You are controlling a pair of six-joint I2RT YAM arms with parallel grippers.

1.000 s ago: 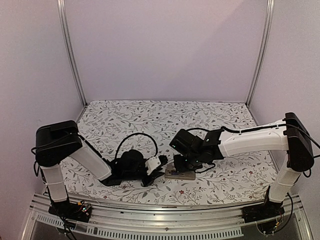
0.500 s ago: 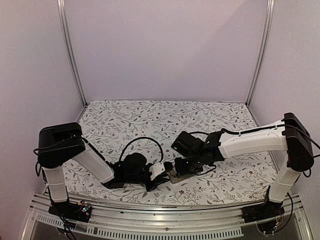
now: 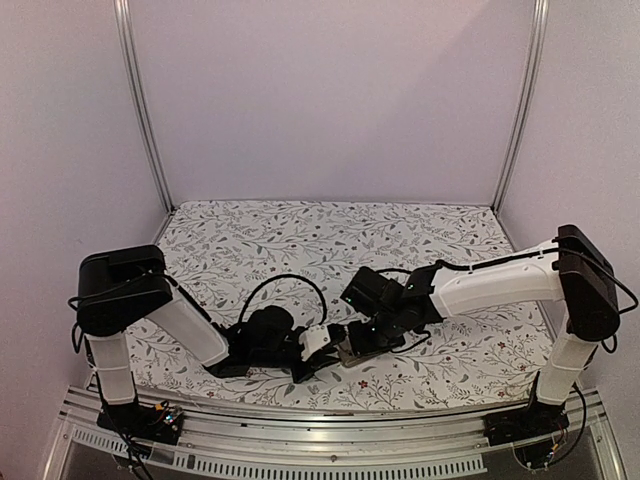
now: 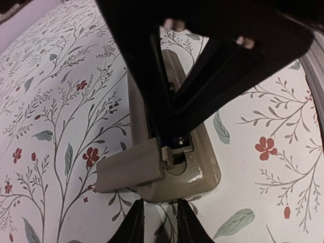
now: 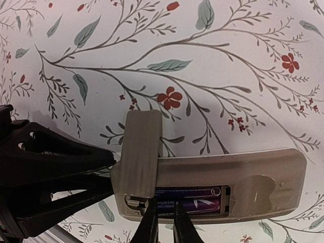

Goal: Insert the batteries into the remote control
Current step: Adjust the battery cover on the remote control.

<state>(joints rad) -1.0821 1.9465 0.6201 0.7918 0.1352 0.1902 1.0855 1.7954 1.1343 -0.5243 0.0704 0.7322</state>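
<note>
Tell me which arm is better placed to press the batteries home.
Right. The right hand sits at the batteries in the remote control's open bay; the left hand is off its end.

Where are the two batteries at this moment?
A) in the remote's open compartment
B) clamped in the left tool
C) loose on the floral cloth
A: both batteries lie side by side in the open bay of the remote control, with the battery cover askew at one end.

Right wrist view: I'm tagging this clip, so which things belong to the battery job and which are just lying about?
Job: remote control, batteries in its open bay, battery cover off the bay, right gripper, left gripper.
Lying about: floral tablecloth, underneath.
</note>
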